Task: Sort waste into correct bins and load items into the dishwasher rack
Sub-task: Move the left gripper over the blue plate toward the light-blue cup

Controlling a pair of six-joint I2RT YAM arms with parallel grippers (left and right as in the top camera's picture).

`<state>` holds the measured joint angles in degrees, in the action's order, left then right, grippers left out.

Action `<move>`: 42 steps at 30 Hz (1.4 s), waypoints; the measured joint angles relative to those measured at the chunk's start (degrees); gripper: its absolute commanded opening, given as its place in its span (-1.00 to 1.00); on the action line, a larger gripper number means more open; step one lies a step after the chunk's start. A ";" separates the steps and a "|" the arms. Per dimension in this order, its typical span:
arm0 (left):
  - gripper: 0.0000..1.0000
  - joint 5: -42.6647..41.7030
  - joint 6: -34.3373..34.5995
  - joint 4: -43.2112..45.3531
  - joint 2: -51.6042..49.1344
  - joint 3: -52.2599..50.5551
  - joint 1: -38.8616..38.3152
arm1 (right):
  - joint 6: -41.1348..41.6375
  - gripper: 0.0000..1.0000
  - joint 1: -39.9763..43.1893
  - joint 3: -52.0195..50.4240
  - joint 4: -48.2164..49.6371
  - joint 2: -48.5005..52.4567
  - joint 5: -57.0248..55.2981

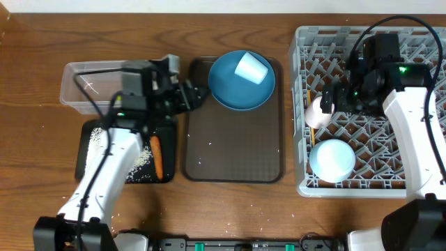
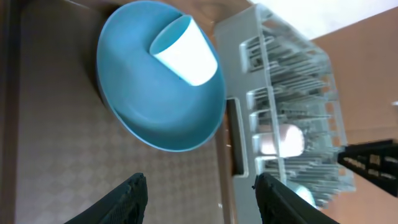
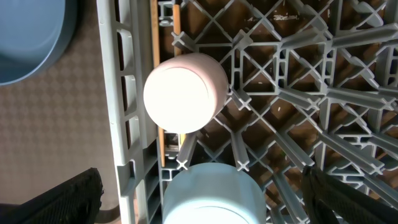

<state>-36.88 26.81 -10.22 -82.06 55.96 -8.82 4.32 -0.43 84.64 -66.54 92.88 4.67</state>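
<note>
Cup on plate, two pieces racked.
Left fingers (image 2: 132,198) spread, empty, near the plate (image 1: 233,94) where the blue cup (image 1: 251,68) lies tipped; right fingers (image 3: 68,199) spread wide over the rack (image 1: 327,49) holding the pink cup (image 1: 319,111) and bowl (image 1: 332,160). Carrot (image 1: 156,157) and rice (image 1: 139,162) lie in the black tray (image 1: 167,164).

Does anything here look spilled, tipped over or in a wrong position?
Yes. The light-blue cup lies on its side on the dark-blue plate, not upright. A few white rice grains are scattered on the brown serving tray, outside the black tray that holds the rest.
</note>
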 measured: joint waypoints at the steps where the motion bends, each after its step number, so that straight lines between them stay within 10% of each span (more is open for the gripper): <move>1: 0.17 3.23 0.42 -0.02 -0.02 -0.02 -2.05 | 0.02 0.98 0.00 0.00 -0.02 0.00 -0.02; 13: 0.12 34.42 7.87 3.32 -3.15 -0.02 -14.23 | 0.02 0.98 0.00 0.00 -0.04 0.00 0.00; 35: 0.12 37.53 11.85 17.40 -22.27 -0.02 -14.23 | 0.02 0.99 0.00 0.00 -0.04 0.00 0.00; 42: -0.26 37.51 14.53 18.10 -25.20 -0.02 -14.43 | 0.02 0.99 0.00 0.00 -0.04 0.00 0.00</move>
<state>0.62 41.34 7.88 -107.26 55.94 -23.24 4.34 -0.43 84.64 -66.59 92.88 4.67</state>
